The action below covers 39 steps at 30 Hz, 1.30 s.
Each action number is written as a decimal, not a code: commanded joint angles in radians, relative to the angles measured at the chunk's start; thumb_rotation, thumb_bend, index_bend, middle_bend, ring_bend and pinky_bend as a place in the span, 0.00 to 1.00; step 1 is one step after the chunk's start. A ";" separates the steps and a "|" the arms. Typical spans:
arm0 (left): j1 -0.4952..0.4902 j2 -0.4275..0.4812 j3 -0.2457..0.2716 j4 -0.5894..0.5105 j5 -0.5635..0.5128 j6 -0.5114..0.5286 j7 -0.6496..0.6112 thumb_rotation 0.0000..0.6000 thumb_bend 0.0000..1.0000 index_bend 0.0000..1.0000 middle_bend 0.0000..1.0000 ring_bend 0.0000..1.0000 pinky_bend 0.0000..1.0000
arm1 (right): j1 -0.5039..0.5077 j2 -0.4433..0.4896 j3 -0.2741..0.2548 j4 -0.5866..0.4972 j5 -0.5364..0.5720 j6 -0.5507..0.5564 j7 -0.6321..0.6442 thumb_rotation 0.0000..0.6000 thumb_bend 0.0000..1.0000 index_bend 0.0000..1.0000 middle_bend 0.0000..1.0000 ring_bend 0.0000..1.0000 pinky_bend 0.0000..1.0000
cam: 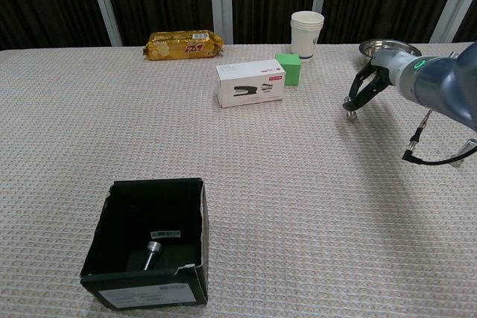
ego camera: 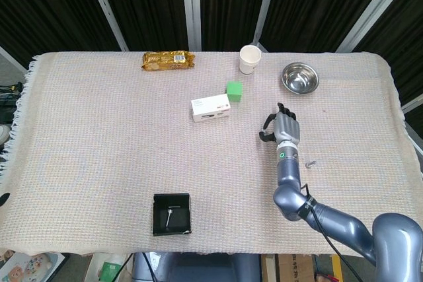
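Note:
My right hand (ego camera: 284, 127) hovers low over the cloth right of centre, its fingers (cam: 353, 102) hanging down, spread a little, with a small metal piece in them. In the chest view the same right hand (cam: 367, 87) sits just in front of the steel bowl (cam: 387, 48). The things nearest it are the steel bowl (ego camera: 300, 78) behind it and another small metal piece (ego camera: 309, 162) lying on the cloth to its right. No view shows my left hand.
A white stapler box (ego camera: 211, 107) and a green cube (ego camera: 234, 91) lie left of the hand. A paper cup (ego camera: 250, 59) and a gold snack packet (ego camera: 168, 61) stand at the back. An open black box (ego camera: 172, 214) near the front edge holds a small metal part (cam: 155, 247).

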 commanded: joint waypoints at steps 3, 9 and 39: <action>-0.001 0.000 -0.001 0.000 -0.002 -0.002 0.000 1.00 0.04 0.05 0.00 0.00 0.13 | 0.003 0.003 0.000 0.008 0.011 -0.006 0.008 1.00 0.34 0.62 0.00 0.00 0.00; 0.000 0.000 0.000 0.000 -0.001 0.000 0.000 1.00 0.04 0.05 0.00 0.00 0.13 | 0.004 0.007 0.005 0.012 0.029 -0.015 0.023 1.00 0.34 0.62 0.00 0.00 0.00; 0.002 -0.001 0.000 -0.002 0.002 0.005 0.002 1.00 0.04 0.06 0.00 0.00 0.13 | 0.009 0.030 -0.010 0.022 0.080 -0.050 0.054 1.00 0.34 0.61 0.00 0.00 0.00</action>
